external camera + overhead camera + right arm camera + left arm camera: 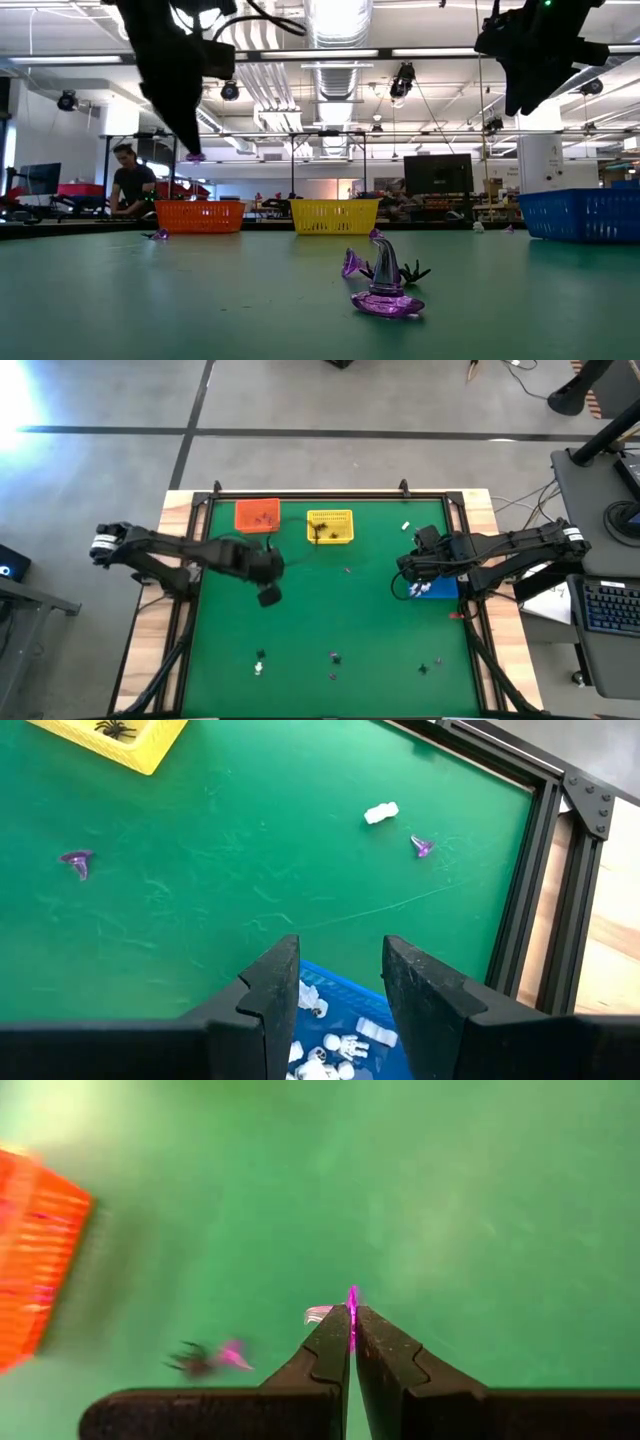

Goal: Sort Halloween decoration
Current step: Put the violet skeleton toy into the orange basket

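Observation:
My left gripper [352,1320] is shut on a small purple trinket [194,157], high above the green table [330,610] and near the orange basket [257,516]. Beside that basket stands a yellow basket [330,526] with a black spider in it. My right gripper [340,980] hangs open over the blue basket [335,1020], which holds white skeleton trinkets. Loose trinkets lie on the table: a purple witch hat [385,290] near the front edge, a purple one [78,860] mid-table, and a white one [381,813] and a purple one [421,846] at the far right. My left gripper pinches the purple trinket between its two fingertips; a thin purple edge [351,1302] sticks out past the tips, and a pale bit [318,1313] shows at one side. The fingers slant steeply downward. The trinket is lifted clear of the table.
A black spider and a purple piece [205,1358] lie on the table below my left gripper. More small trinkets [260,660] [335,657] [430,665] lie along the near edge. A black frame [545,870] borders the table. A person [128,180] sits beyond the far edge.

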You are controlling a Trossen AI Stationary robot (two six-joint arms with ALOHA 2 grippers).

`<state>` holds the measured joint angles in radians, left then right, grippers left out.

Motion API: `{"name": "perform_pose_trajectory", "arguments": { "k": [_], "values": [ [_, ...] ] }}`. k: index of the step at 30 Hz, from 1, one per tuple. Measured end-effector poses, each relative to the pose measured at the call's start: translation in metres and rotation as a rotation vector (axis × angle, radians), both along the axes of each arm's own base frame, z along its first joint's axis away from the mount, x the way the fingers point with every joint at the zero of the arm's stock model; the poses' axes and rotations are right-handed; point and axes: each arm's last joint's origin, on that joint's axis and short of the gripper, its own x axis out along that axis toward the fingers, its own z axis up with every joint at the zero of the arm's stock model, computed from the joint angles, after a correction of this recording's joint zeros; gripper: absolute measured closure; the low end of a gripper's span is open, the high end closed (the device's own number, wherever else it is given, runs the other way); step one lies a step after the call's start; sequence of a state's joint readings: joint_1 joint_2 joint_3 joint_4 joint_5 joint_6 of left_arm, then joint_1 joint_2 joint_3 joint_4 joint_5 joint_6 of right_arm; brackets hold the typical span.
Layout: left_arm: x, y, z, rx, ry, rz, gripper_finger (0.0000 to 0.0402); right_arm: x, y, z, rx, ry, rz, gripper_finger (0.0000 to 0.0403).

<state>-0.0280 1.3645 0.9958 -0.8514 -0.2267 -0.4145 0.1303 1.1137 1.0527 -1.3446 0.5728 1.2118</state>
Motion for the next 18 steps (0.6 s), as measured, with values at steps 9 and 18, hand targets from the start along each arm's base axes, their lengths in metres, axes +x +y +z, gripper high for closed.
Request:
{"name": "perform_pose_trajectory", "arguments": {
  "k": [9,18],
  "values": [
    [-0.025,0.079,0.017,0.087,-0.008,0.119,0.0401,0.000,0.000,0.000,0.000,-0.001,0.000,0.0266],
    [-0.056,0.150,0.013,0.107,0.041,0.246,0.0401,0.002,0.000,0.000,0.002,-0.029,-0.016,0.0266]
  ]
}}
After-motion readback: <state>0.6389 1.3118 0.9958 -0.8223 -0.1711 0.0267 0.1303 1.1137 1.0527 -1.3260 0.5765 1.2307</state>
